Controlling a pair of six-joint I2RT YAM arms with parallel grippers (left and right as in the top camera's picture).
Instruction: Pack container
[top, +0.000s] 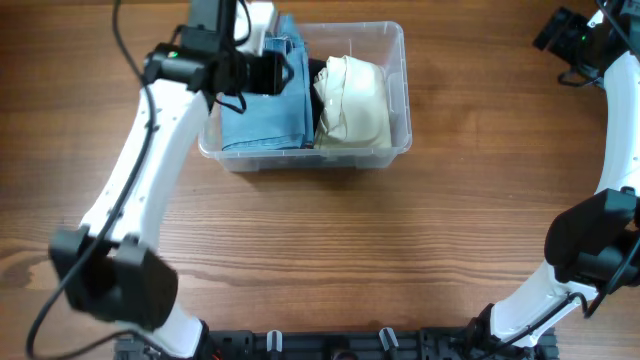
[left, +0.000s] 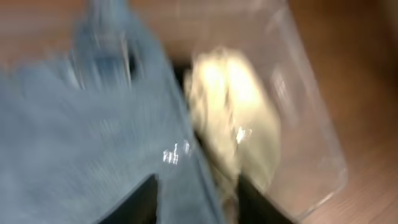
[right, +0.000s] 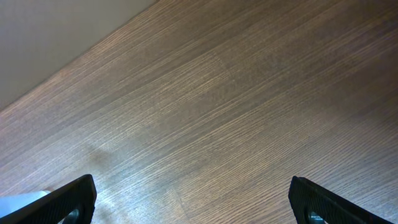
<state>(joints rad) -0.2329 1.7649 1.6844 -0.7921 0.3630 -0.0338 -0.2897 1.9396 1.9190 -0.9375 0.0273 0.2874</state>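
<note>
A brown wooden table (top: 330, 250) with a fine grain fills the overhead view. The container (top: 402, 95), a clear plastic bin with rounded corners, stands toward the far edge, a little left of the middle. Inside it a folded blue cloth (top: 265, 120) takes up the left part. A bundled cream cloth (top: 355, 100) sits just beside it on the right, and a strip of black cloth lies between the two. The white left arm (top: 140, 150) reaches from the near left corner up over the bin. The left gripper (top: 288, 73) hangs above the far part of the blue cloth. The right arm (top: 615, 130) curves along the right edge of the table, well apart from the container.

The left wrist view is blurred. It shows the blue cloth across the left and middle, the cream cloth to its right, and the clear wall of the container beyond that. The two dark fingers (left: 146, 199) of the left gripper stand apart at the bottom edge. The blue cloth lies beneath the gap and nothing is visibly pinched.

The right wrist view shows bare table wood with a pale surface (right: 56, 37) in the upper left corner. The right gripper (right: 193, 202) has its jaws spread wide, one dark fingertip in each lower corner, and nothing is between them.
</note>
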